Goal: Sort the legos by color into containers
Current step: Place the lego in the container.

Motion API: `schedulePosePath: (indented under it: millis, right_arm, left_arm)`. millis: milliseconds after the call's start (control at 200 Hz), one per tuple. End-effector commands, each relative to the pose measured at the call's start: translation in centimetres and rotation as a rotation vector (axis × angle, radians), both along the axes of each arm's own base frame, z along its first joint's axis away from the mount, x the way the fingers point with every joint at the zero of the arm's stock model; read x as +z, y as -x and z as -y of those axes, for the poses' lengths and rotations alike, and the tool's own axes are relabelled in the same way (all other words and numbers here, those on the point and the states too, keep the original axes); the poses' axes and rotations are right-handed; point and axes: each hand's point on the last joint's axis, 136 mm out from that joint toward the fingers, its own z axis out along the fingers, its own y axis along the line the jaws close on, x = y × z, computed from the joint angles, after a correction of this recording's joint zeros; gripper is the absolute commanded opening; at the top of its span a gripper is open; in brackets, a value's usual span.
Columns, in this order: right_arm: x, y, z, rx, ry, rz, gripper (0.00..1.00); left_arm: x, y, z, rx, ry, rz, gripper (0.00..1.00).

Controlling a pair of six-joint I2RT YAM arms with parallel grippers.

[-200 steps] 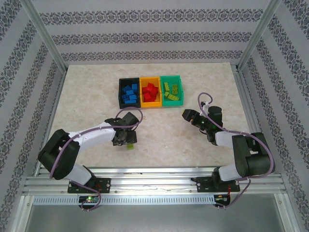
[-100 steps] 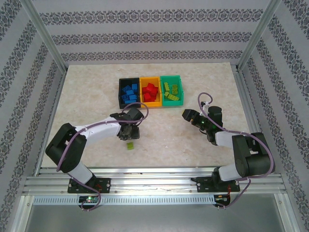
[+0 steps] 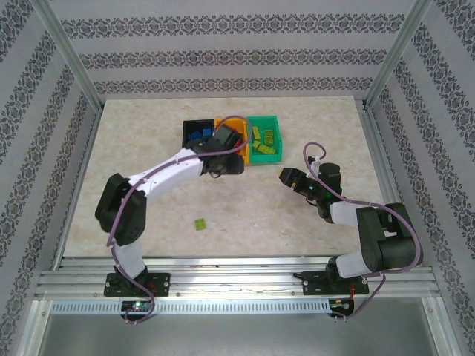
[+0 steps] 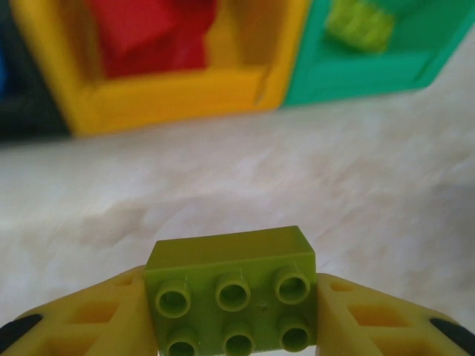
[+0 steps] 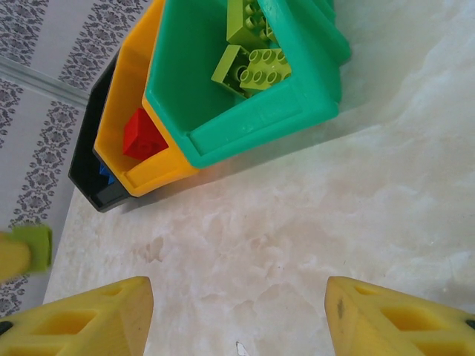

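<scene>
My left gripper (image 4: 234, 311) is shut on a lime green lego (image 4: 231, 285), studs facing the camera. It hangs just in front of the orange-yellow container (image 4: 178, 93) and the green container (image 4: 371, 70); in the top view the left gripper (image 3: 231, 163) is by the row of bins. Another lime lego (image 3: 200, 223) lies on the table near the front. The black container (image 3: 194, 133) holds blue legos, the orange-yellow one red legos (image 5: 141, 133), the green one (image 5: 245, 119) lime legos (image 5: 256, 67). My right gripper (image 5: 237, 319) (image 3: 288, 176) is open over bare table, right of the bins.
The marble table (image 3: 252, 208) is bounded by aluminium posts and patterned walls. The left arm (image 3: 163, 178) stretches diagonally from its base to the bins. Purple cables loop over both wrists.
The left arm has swung from the front of the table up to the bins, carrying a lime lego. One lime lego stays on the table. The right arm has not moved.
</scene>
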Motion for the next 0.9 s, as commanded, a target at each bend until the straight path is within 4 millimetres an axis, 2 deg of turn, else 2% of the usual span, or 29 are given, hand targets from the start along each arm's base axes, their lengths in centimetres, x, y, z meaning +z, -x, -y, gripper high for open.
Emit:
schedulePosePath:
  millis: [0,130,265,370,395,455,500,565,724,769,819,869,894]
  right_arm:
    - [0.6,-0.2,-0.8,0.026,-0.025,0.023,0.63]
    - [0.7,-0.2,-0.8,0.025,-0.024,0.026,0.63]
    - [0.8,-0.2,-0.8,0.025,-0.020,0.031,0.63]
    - [0.9,-0.2,-0.8,0.024,-0.017,0.034,0.63]
    - [0.9,-0.2,-0.8,0.025,-0.016,0.034,0.63]
    - [0.9,-0.2,-0.7,0.024,-0.013,0.035,0.63]
    - [1.0,-0.2,-0.8,0.024,-0.014,0.037,0.63]
    - [0.9,-0.2,-0.8,0.024,-0.014,0.036,0.63]
    - [0.9,-0.1,-0.9,0.028,-0.020,0.034,0.63]
    - [0.9,-0.2,-0.9,0.030,-0.022,0.033,0.63]
    - [0.9,-0.2,-0.9,0.029,-0.022,0.033,0.63]
    - [0.9,-0.1,-1.0,0.033,-0.025,0.032,0.63]
    - [1.0,-0.2,-1.1,0.034,-0.026,0.035,0.63]
  left_arm:
    - [2.1,-3.1,2.4,-0.068,0.016,0.059,0.48]
    - [3.4,-7.3,5.4,-0.090,0.035,0.123,0.48]
    - [3.2,-11.1,7.1,-0.083,0.006,0.155,0.51]
    - [2.4,-13.2,7.7,-0.066,0.013,0.155,0.52]
    - [2.8,-13.6,7.9,-0.062,0.026,0.166,0.54]
    - [2.5,-14.1,8.2,-0.059,0.038,0.166,0.62]
    - [2.5,-14.1,8.3,-0.061,0.046,0.163,0.71]
    - [2.9,-13.8,8.1,-0.059,0.044,0.159,0.76]
    - [4.7,-11.8,6.6,-0.072,-0.010,0.156,0.78]
    - [5.5,-10.8,6.2,-0.081,-0.025,0.163,0.78]
    - [5.1,-9.5,5.6,-0.096,-0.054,0.156,0.78]
    - [6.1,-8.1,4.9,-0.102,-0.059,0.176,0.78]
    - [5.5,-7.3,4.4,-0.105,-0.069,0.168,0.78]
